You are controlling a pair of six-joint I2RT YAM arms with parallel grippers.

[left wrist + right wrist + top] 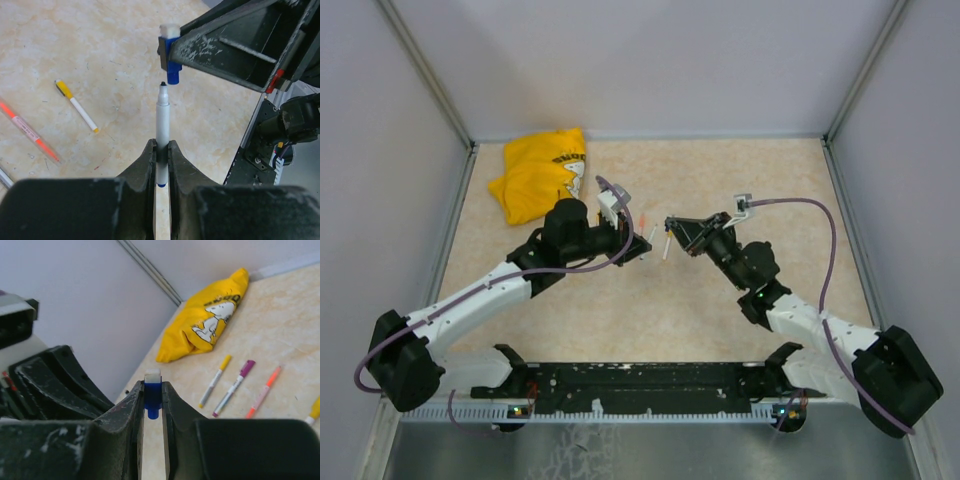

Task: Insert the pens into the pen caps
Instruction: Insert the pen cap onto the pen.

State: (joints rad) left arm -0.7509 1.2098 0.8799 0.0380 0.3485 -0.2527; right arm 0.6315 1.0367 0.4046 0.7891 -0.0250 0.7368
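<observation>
In the left wrist view, my left gripper [161, 149] is shut on a grey-white pen [163, 117] with a blue tail end, its dark tip pointing away from the jaws. Just beyond that tip, with a small gap, hangs a blue pen cap [172, 62] with a white top, its opening facing the pen. My right gripper [153, 390] is shut on this blue cap [153, 395]. In the top view both grippers meet above mid-table, left [642, 247] and right [670, 222].
Capped pens lie on the beige table: a yellow-capped one [216, 373], a purple-capped one [234, 387] and an orange one [263, 391]. A folded yellow cloth [540, 175] sits at the back left corner. Grey walls enclose the table on three sides.
</observation>
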